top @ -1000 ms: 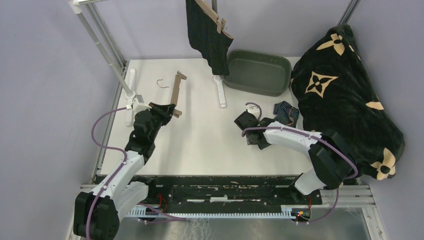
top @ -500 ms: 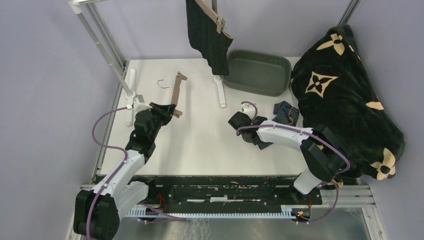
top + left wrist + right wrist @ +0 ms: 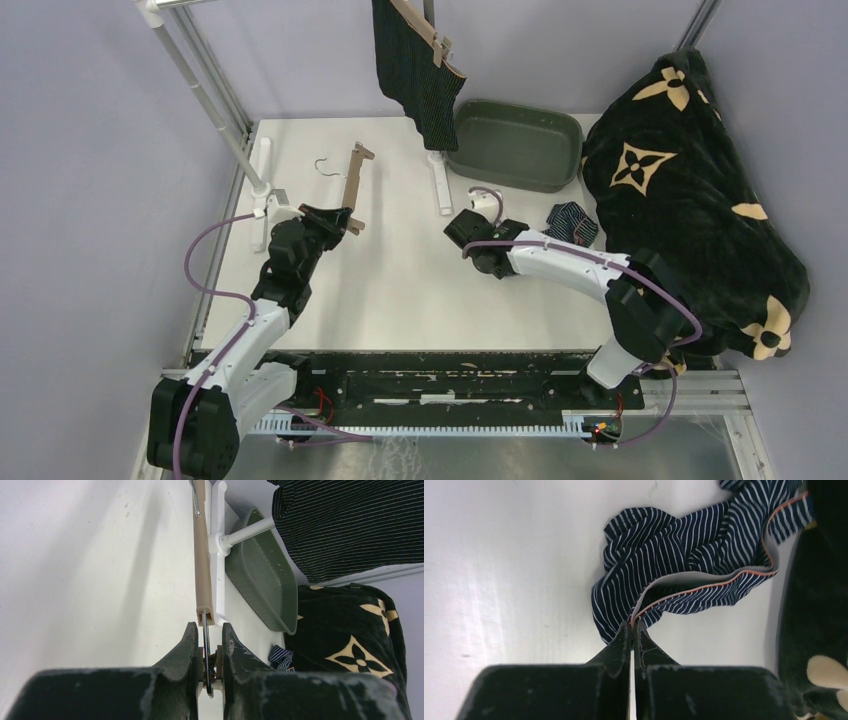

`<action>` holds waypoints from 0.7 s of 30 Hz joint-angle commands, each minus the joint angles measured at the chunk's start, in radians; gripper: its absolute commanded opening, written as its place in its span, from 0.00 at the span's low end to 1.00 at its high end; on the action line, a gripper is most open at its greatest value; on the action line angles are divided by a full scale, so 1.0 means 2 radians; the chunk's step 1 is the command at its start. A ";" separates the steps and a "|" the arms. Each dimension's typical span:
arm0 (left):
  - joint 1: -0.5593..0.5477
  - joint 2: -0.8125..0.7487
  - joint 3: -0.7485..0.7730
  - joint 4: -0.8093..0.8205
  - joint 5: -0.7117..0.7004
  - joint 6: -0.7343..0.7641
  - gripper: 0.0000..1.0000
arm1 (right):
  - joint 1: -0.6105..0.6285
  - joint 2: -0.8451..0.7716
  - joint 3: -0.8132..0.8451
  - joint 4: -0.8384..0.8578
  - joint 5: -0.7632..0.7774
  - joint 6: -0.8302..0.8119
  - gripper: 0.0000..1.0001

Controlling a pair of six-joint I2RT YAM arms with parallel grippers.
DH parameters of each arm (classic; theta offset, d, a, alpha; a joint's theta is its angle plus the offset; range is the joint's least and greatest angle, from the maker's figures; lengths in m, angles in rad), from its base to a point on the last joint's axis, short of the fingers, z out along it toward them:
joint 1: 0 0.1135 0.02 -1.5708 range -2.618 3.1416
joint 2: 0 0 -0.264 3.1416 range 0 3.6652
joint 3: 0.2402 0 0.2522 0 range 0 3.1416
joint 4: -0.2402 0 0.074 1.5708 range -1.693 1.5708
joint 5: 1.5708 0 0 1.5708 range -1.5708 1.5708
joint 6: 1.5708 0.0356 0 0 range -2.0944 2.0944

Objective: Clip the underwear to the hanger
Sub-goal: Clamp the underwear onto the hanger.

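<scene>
White table (image 3: 400, 290), lilac walls (image 3: 100, 150), navy underwear (image 3: 572, 222)

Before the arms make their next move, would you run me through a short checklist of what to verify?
1. Right gripper pinching the navy underwear by its waistband: ok, though only a shallow bite.
2. Left gripper shut on the wire clip at the hanger's near end: ok.
3. That clip open to take fabric: cannot tell.
4. Garment free of the blanket: cannot tell, they lie close.
5. Black pinstriped underwear already hung up: ok.
</scene>
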 commanded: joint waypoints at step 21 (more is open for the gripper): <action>0.000 -0.009 0.004 0.028 -0.005 -0.007 0.03 | 0.007 -0.139 0.082 -0.042 0.008 -0.056 0.00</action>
